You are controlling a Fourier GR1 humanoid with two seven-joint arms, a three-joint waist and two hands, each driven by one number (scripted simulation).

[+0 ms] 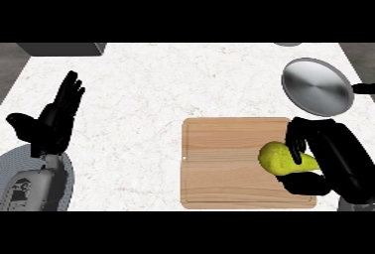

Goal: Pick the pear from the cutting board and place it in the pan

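A yellow-green pear (279, 158) lies on the right part of the wooden cutting board (219, 163). My right hand (330, 154) is curled round the pear from the right, fingers over its top and thumb below it. The silver pan (317, 87) sits on the counter just beyond the board's far right corner, its dark handle reaching to the right edge of the view. My left hand (53, 121) rests open at the left, fingers up, far from the board.
A grey box (62, 48) stands at the far left edge of the white marble counter (168, 84). A small grey object (288, 44) shows at the far edge, right of centre.
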